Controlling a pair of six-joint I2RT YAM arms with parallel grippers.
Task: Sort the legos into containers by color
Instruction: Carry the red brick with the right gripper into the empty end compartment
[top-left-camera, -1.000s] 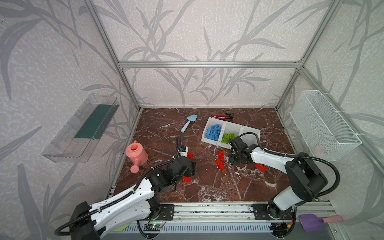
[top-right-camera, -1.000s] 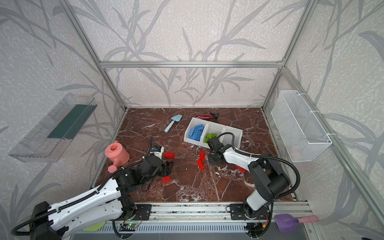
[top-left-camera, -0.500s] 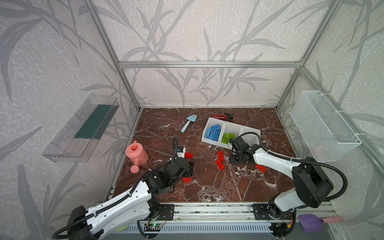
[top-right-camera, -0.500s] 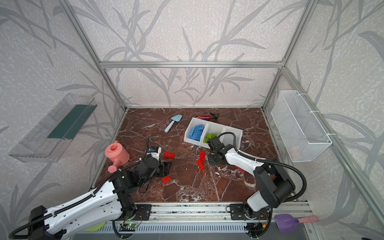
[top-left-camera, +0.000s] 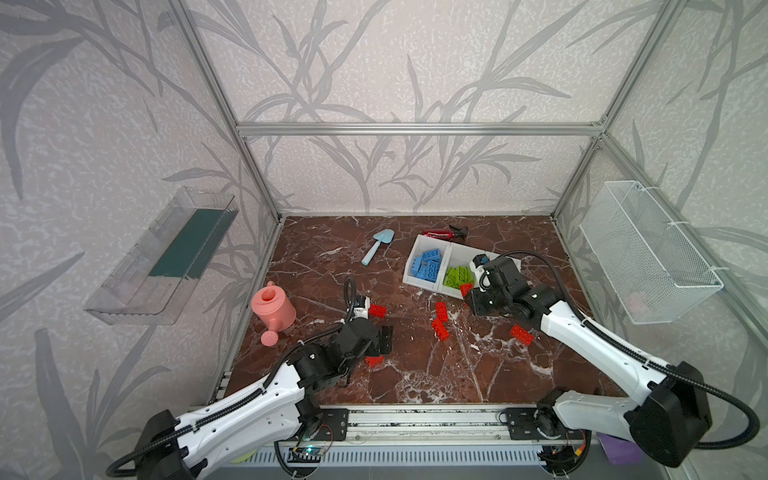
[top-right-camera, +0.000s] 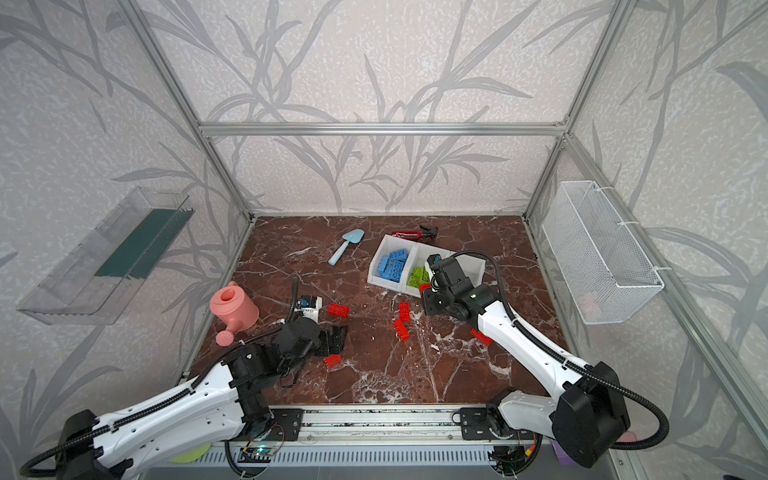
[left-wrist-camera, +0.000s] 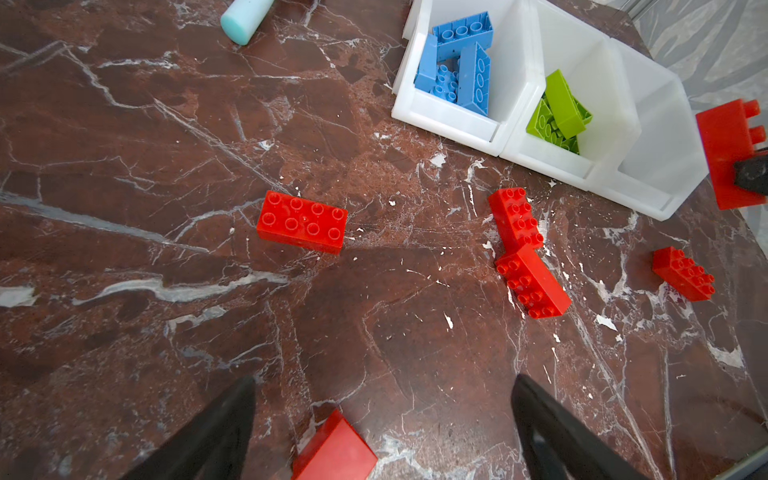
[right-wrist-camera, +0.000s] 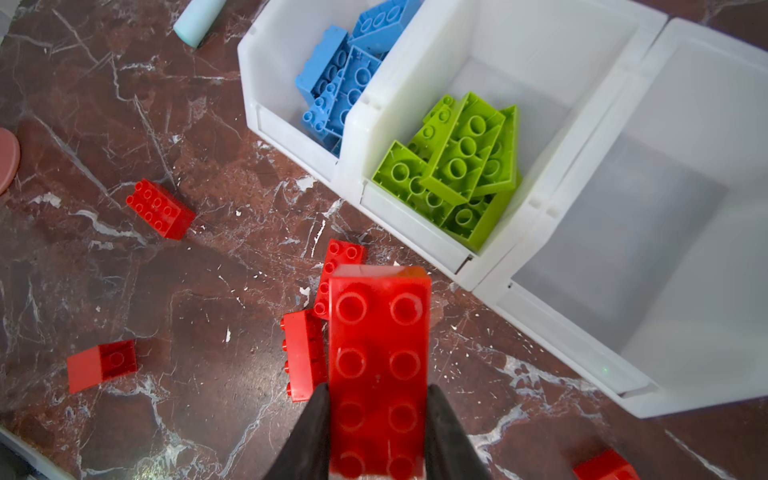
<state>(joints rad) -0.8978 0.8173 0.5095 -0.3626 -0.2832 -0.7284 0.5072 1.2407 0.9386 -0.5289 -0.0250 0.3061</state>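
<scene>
The containers (top-left-camera: 417, 244) (left-wrist-camera: 515, 83) are three joined white bins. Blue legos (right-wrist-camera: 345, 79) fill the first and green legos (right-wrist-camera: 461, 166) the middle one; the third bin (right-wrist-camera: 665, 232) is empty. My right gripper (right-wrist-camera: 377, 390) (top-left-camera: 471, 297) is shut on a red lego (right-wrist-camera: 379, 332), held well above the floor in front of the bins. My left gripper (left-wrist-camera: 383, 382) (top-left-camera: 384, 338) is open above a red lego (left-wrist-camera: 334, 451) (top-left-camera: 374, 360) lying on the floor. Several more red legos (top-left-camera: 377, 310) (top-left-camera: 439, 320) (top-left-camera: 521, 334) lie scattered on the marble.
A pink watering can (top-left-camera: 274, 309) stands at the left edge. A light blue trowel (top-left-camera: 376, 245) and a red spray bottle (top-left-camera: 444, 232) lie behind the bins. A wire basket (top-left-camera: 648, 257) hangs on the right wall, a clear tray (top-left-camera: 166, 253) on the left wall.
My left gripper's jaws have spread wide over the red lego on the floor. My right gripper has closed on its red lego and risen by the bins.
</scene>
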